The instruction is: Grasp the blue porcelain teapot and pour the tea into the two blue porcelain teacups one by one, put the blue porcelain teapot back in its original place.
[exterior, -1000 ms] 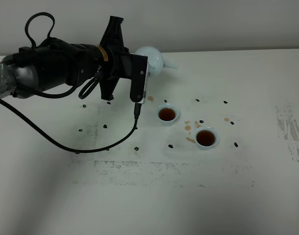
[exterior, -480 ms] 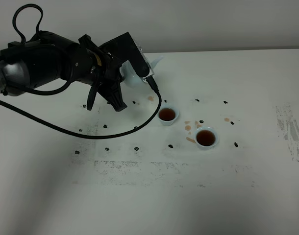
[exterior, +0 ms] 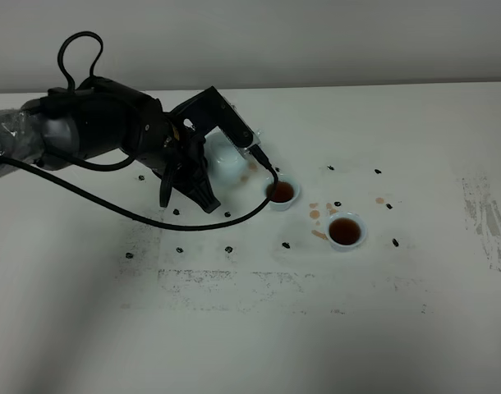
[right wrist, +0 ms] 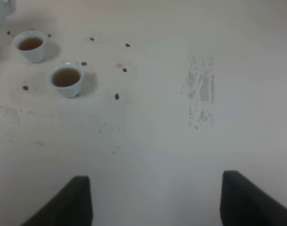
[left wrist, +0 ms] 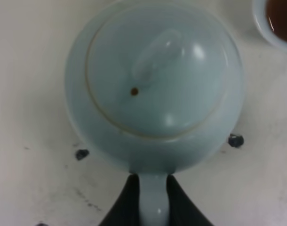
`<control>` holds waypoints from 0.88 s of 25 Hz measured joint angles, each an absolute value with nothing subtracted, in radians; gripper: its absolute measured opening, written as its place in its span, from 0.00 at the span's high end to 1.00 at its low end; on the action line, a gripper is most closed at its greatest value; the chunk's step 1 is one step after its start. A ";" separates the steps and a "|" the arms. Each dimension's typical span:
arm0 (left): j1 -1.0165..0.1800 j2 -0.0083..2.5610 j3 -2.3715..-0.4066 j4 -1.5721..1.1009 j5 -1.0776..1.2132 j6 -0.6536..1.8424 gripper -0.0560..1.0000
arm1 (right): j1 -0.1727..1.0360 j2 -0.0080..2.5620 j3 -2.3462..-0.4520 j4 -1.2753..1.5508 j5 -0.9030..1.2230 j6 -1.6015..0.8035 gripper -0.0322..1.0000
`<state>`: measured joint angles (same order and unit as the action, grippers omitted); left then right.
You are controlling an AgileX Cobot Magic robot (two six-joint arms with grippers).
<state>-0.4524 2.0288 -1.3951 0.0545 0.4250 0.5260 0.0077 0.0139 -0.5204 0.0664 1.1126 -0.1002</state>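
On the left, the big black left robot arm reaches across the white table. Its left gripper pinches the loop handle of the round, shiny, pale blue porcelain teapot, one dark finger on each side, probably so the pot cannot slip. The teapot sits upright, just left of the near small pale blue teacup, both about mid-table. That cup holds brown tea. A second little blue teacup to its right, nearer the front, is full too. Small brown spills lie between the cups. Both cups look filled, so the teapot likely needs putting back. The right gripper hangs spread wide open over bare table, holding nothing.
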 joint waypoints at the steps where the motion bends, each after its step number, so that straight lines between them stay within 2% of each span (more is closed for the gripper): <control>1: -0.452 2.036 -1.395 0.049 0.425 0.526 0.91 | 0.008 0.014 -0.520 0.066 1.113 -0.100 0.43; 14: -0.452 2.065 -1.395 0.013 0.436 0.526 0.91 | 0.008 0.014 -0.520 0.066 1.113 -0.100 0.43; 22: -0.452 1.961 -1.395 0.000 0.496 0.522 0.91 | 0.008 0.014 -0.520 0.066 1.113 -0.100 0.43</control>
